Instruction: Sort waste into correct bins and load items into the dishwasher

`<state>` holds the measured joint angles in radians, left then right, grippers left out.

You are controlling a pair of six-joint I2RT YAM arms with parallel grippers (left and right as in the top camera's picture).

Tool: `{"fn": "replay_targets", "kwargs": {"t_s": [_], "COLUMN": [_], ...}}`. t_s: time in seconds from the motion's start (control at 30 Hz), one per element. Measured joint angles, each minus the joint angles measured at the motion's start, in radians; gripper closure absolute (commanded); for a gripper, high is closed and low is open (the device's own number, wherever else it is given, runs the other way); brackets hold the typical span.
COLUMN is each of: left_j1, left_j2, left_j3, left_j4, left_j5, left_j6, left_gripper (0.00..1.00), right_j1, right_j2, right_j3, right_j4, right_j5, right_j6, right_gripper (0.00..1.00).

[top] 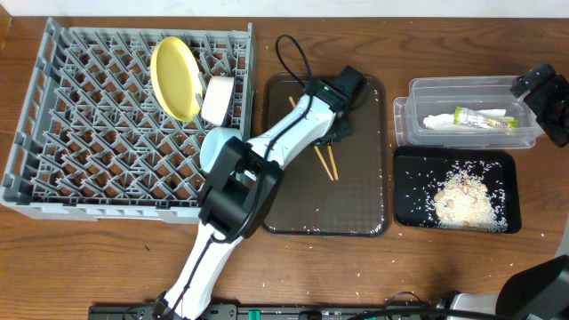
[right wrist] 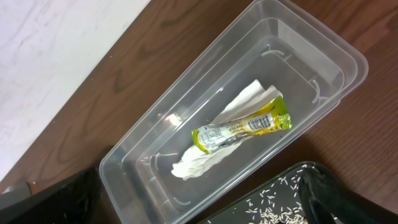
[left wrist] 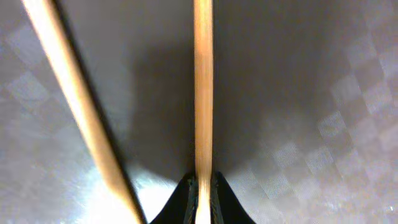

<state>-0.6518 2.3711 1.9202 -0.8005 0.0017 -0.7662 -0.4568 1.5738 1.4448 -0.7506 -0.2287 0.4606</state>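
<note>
The left end effector (left wrist: pixel 203 202) is clenched on one wooden chopstick (left wrist: pixel 203 93) low over the brown serving tray (top: pixel 356 196); the second chopstick (left wrist: pixel 74 106) lies slantwise just beside it. The right end effector (top: pixel 532 87) is released and hangs over the far end of the clear tub (top: pixel 462 84), which holds the green-and-yellow wrapper (right wrist: pixel 242 129) on the white napkin (right wrist: pixel 199 163). Rice scraps (top: pixel 462 197) sit in the black tray (top: pixel 413 164). On the counter (top: pixel 444 267), the grey dish rack (top: pixel 80 133) holds the yellow plate (top: pixel 173 76), white bowl (top: pixel 218 100) and light blue bowl (top: pixel 213 142).
</note>
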Motion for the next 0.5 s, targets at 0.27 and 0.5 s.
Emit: {"fn": "replay_targets", "kwargs": {"t_s": [0.27, 0.5], "left_j1": [0.010, 0.059], "left_j2": [-0.049, -0.364], "left_j3": [-0.002, -0.007], "left_j4": [-0.014, -0.151], "left_j5": [0.018, -0.011], "left_j6": [0.115, 0.366], "left_gripper": [0.93, 0.93], "right_j1": [0.000, 0.000], "right_j2": [0.000, 0.000], "right_j3": [0.000, 0.000], "right_j4": [0.000, 0.000], "right_j5": [0.000, -0.001], "right_j6": [0.000, 0.000], "right_gripper": [0.01, 0.01]}}
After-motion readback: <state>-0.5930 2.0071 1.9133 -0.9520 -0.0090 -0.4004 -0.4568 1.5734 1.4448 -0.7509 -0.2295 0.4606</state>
